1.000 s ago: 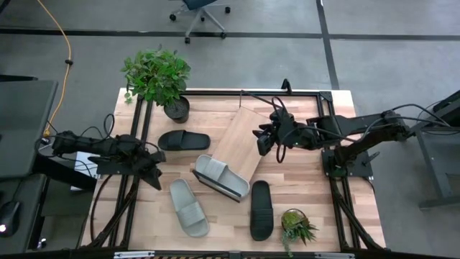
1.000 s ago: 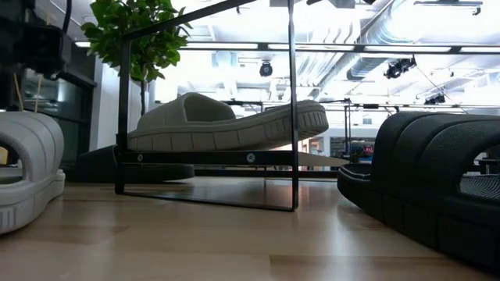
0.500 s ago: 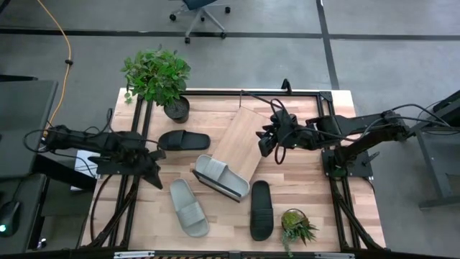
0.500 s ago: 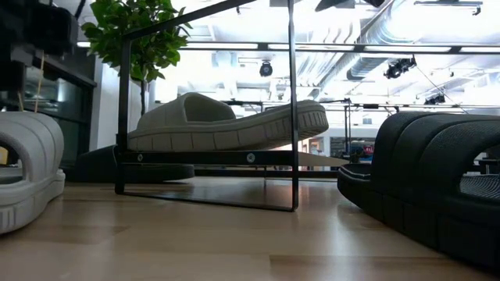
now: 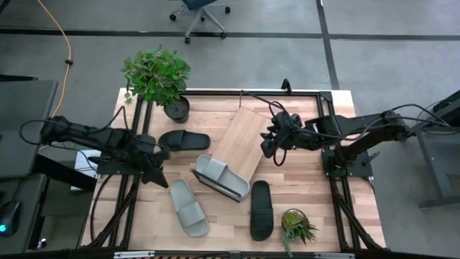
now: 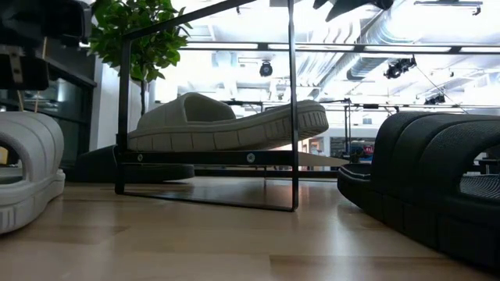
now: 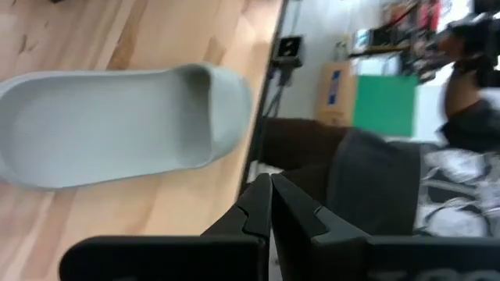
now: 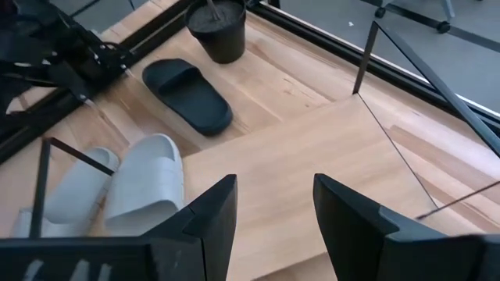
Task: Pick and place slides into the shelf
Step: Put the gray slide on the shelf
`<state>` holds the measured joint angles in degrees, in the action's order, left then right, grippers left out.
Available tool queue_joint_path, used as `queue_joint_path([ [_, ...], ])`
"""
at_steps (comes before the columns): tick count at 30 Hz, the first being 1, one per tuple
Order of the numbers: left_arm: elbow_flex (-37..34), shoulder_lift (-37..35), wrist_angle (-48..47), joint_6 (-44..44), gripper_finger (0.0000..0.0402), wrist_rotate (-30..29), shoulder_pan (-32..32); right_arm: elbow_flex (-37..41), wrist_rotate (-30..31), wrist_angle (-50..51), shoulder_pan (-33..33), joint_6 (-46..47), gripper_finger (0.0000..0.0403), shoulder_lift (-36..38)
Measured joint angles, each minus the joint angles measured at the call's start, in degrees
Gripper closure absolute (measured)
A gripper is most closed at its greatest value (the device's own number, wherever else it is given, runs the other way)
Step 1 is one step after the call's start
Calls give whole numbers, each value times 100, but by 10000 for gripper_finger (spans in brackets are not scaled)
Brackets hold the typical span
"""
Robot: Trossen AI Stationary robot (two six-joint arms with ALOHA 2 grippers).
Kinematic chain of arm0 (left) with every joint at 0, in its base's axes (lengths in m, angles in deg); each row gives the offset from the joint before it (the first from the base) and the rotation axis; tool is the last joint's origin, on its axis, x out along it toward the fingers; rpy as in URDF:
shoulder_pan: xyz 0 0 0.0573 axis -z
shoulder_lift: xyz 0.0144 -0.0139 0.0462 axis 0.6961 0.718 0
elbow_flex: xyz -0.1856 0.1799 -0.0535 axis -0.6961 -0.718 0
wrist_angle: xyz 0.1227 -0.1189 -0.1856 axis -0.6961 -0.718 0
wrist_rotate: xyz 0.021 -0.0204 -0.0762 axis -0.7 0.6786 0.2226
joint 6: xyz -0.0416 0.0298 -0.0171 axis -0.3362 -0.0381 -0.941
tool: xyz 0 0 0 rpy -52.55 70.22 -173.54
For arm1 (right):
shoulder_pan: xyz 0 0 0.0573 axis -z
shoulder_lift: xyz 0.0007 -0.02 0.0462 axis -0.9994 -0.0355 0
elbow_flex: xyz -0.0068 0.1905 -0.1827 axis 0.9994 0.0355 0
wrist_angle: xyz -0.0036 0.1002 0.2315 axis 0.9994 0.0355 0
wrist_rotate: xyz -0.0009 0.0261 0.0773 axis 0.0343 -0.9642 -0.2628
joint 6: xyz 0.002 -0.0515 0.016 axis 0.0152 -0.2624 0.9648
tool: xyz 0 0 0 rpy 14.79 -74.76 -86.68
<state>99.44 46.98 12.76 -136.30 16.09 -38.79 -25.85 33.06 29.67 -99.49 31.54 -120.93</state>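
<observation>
Wooden table [image 5: 316, 194], grey floor [image 5: 388, 65] around.

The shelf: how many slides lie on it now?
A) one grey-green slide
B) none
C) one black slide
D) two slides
A: in the high view one grey-green slide rests on the near end of the shelf; the other grey-green slide and both black slides lie on the table.

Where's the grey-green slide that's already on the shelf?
High view: grey-green slide sits on the shelf's near end, mid-table, between the other grey-green slide and a black slide.
</observation>
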Motion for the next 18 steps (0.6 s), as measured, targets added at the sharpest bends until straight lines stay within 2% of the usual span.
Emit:
queue_joint_path([
  [11,-1,471,245,-76,401,-1868,1310,0,-16,184,1,-146,243,0],
  [18,-1,795,615,49,401,-2390,1916,0,-16,202,1,-153,243,0],
])
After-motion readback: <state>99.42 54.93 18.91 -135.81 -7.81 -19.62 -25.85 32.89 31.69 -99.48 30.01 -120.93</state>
